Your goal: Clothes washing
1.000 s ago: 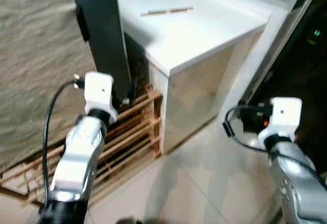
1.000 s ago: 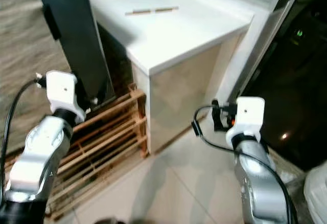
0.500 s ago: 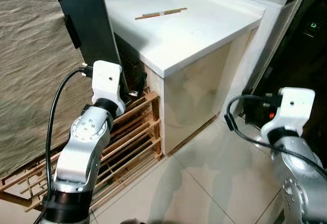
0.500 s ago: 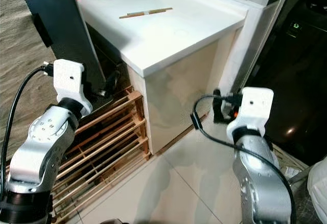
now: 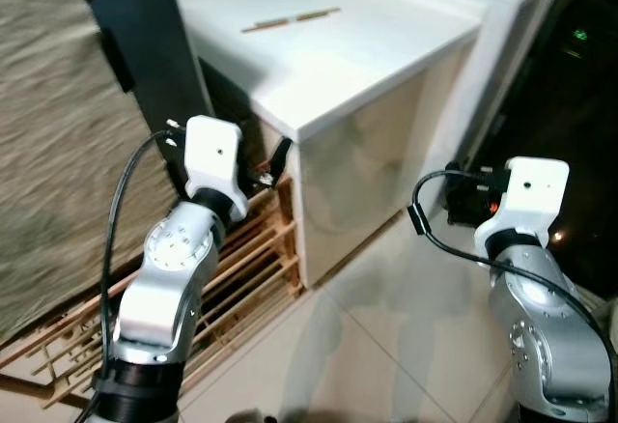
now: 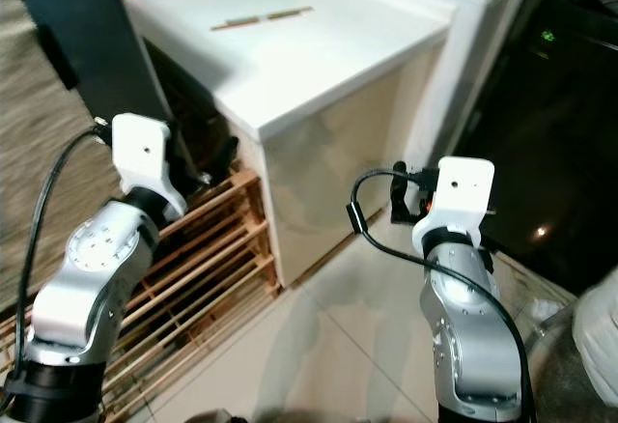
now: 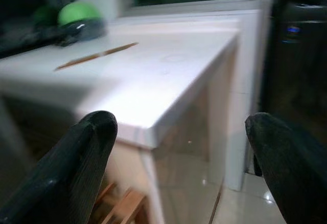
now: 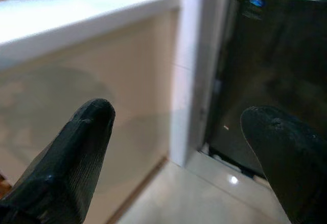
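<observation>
While no laundry is within reach, left gripper (image 7: 176,168) and right gripper (image 8: 176,157) hang wide open, empty, raised before the white counter (image 5: 357,46), likely for walking.

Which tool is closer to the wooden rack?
The left tool. It sits just above the wooden rack, beside the white counter. The right tool is over the tiled floor, by the dark appliance.

The stick (image 5: 290,19) on my desk (image 5: 367,51) is too small to identify. The green object (image 7: 79,14) beside it is blurred, and the top edge crops the dark panel (image 5: 145,46).
</observation>
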Motion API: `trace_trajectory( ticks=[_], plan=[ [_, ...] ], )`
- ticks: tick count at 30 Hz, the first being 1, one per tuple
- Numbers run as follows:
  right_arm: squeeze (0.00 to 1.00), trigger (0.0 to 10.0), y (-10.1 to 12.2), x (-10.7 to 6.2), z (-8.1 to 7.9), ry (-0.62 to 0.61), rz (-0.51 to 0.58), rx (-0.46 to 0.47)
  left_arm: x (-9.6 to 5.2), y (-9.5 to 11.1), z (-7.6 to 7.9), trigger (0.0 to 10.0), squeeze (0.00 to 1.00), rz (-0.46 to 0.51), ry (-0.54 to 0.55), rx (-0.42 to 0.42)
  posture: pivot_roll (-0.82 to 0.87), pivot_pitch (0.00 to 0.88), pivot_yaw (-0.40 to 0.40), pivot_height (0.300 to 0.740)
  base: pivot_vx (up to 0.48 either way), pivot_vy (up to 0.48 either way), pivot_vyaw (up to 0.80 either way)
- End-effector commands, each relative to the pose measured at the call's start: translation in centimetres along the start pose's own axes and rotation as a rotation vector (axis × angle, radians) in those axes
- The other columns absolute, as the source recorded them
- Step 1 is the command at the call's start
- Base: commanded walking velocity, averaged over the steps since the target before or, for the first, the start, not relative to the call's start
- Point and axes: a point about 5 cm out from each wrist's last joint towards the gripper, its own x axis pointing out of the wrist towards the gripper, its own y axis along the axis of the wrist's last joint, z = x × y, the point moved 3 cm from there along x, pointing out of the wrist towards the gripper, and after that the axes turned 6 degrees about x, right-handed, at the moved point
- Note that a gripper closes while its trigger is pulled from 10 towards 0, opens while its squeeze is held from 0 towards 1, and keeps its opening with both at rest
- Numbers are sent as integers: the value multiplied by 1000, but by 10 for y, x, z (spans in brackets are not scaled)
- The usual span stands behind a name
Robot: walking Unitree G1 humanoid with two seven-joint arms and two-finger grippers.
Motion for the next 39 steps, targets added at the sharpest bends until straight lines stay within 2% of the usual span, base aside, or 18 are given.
trace_trajectory(
  ticks=[1, 2, 6, 11, 14, 18, 26, 29, 39],
  plan=[
    [0, 10000, -6, -2, 4, -33, -23, -5, -1, -3, -1, 10000, 0, -10, 8, 16, 27, 0, 73, 740, 0, 0, -775],
    [0, 10000, -7, -3, 4, -43, -25, -13, -1, -3, -2, 10000, 0, -10, 14, 5, 27, 0, 73, 740, 0, 0, -775],
    [0, 10000, -9, -6, 7, -86, -7, -51, 0, -4, -5, 10000, 0, -6, 26, 70, 23, 0, 78, 740, 0, 0, -787],
    [0, 10000, -13, -8, 1, -45, -40, -31, 1, -4, -5, 10000, 0, -1, 13, 67, 18, 0, 82, 740, 0, 0, -800],
    [0, 10000, -10, -8, -6, -20, -26, -42, 0, -9, -6, 10000, 0, -44, 16, 42, 13, 0, 83, 740, 0, 0, -800],
    [0, 10000, -11, -8, -10, -6, -36, -19, 0, -6, -7, 10000, 0, -22, 15, 46, 17, 0, 79, 740, 186, 0, -800],
    [0, 10000, -7, -5, -19, 40, -16, -53, 0, -5, -14, 10000, 0, -29, 57, -7, 25, 0, 68, 740, 270, 0, 0],
    [0, 10000, -5, -4, -20, 38, -11, -30, -3, -8, -14, 10000, 0, -34, 61, -19, 32, 0, 59, 740, 244, 0, 0],
    [0, 10000, -7, -3, -23, 60, -22, -34, -10, -11, -16, 10000, 0, -54, 83, -12, 57, 0, 30, 740, 246, 0, 0]
  ],
)
